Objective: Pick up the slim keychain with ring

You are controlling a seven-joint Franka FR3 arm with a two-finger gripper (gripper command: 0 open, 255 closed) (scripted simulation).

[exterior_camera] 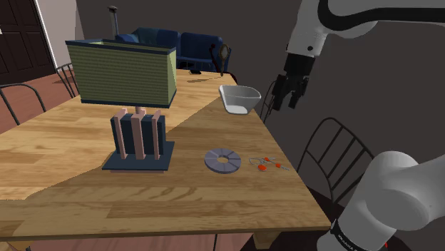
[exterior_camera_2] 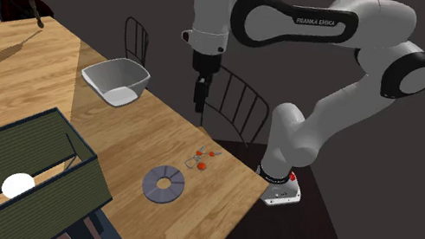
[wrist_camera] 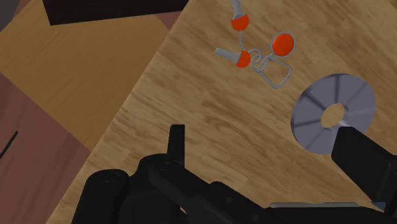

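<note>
the black gripper (exterior_camera: 284,100) is hovering, fingers spread apart, high above the orange-tagged keychain (wrist_camera: 261,57) lying ahead, likely readying a descent.

I can read one marking: "FRANKA EMIKA", in dark letters on the white upper link of the arm (exterior_camera_2: 305,19), seen in the second exterior view. In the shoulder view, the dark band (exterior_camera: 349,239) low on the arm carries small pale lettering, too small for me to read.
</note>
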